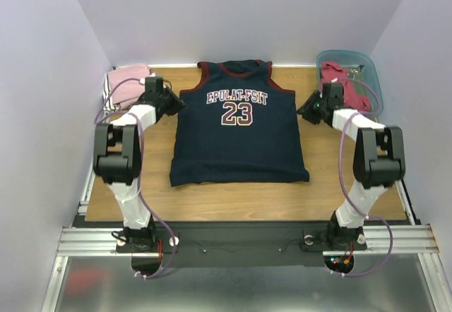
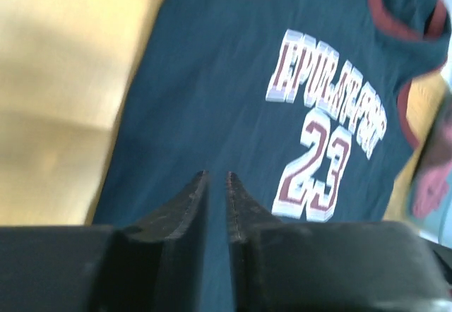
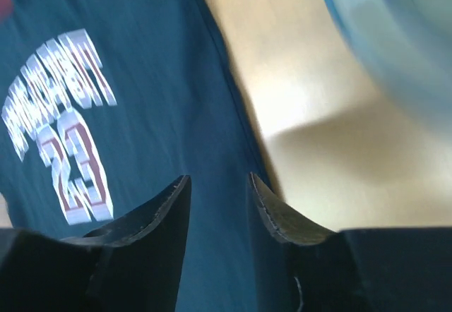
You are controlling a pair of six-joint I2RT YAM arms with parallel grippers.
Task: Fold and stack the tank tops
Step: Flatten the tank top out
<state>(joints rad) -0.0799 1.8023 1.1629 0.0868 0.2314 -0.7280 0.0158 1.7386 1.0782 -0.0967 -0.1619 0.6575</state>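
Note:
The navy tank top (image 1: 239, 125) with maroon trim and a white "23" lies spread flat, face up, in the middle of the table. My left gripper (image 1: 176, 104) hovers at its left edge below the armhole. In the left wrist view it (image 2: 217, 174) is shut to a thin slit, empty, above the jersey (image 2: 233, 79). My right gripper (image 1: 305, 109) hovers at the jersey's right edge. In the right wrist view it (image 3: 219, 176) is open and empty over the jersey's side (image 3: 141, 65). A folded pink top (image 1: 127, 86) lies at the back left. Red tops (image 1: 340, 79) lie in the bin.
The teal plastic bin (image 1: 373, 79) stands at the back right corner, close behind my right gripper, and its rim shows blurred in the right wrist view (image 3: 395, 30). Bare wooden table (image 1: 233, 199) lies in front of the jersey. Lilac walls close in the sides and back.

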